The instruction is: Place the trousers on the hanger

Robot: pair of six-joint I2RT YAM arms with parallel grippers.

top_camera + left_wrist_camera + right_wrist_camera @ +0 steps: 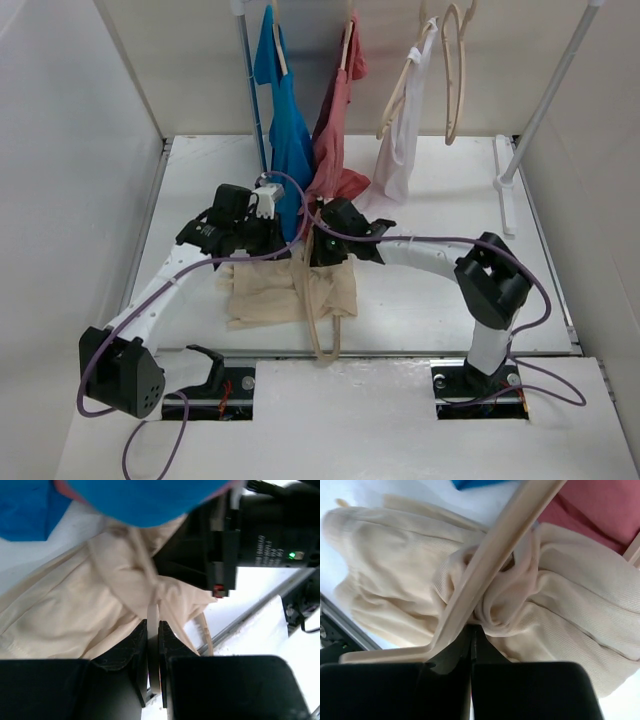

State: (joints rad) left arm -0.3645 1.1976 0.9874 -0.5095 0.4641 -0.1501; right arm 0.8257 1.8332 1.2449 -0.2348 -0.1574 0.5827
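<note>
White bench (430, 310) is boxed in by plain walls on the left, right and back. Bare bench surface shows right of the trousers, out to the rack's foot (505, 185). The left side is tighter, with the left arm lying across it.

The trousers (265, 295) lie crumpled flat at bench centre, close to the front edge, partly under both wrists. Their far end is bunched up around the hanger bar.

A blue T-shirt (288, 130), a red T-shirt (335, 130) and a white garment (400, 150) hang from the rack at the back. The blue and red hems drop right over the two grippers, so there is little headroom. In the left wrist view blue cloth fills the top.

The hanger (325, 335) lies on the trousers' right side. It runs from between the grippers toward the near side, and its loop end pokes past the bench's front edge. In the right wrist view trousers cloth wraps around its bar.

Left gripper (153, 647): jaws clenched on a thin, straight pale strip that reads as the hanger's edge, with the cloth knot just beyond the tips.

Right gripper (471, 640): jaws pressed nearly together right at the cloth bunch, seemingly pinching a fold of trousers, with the hanger bar touching beside them.
</note>
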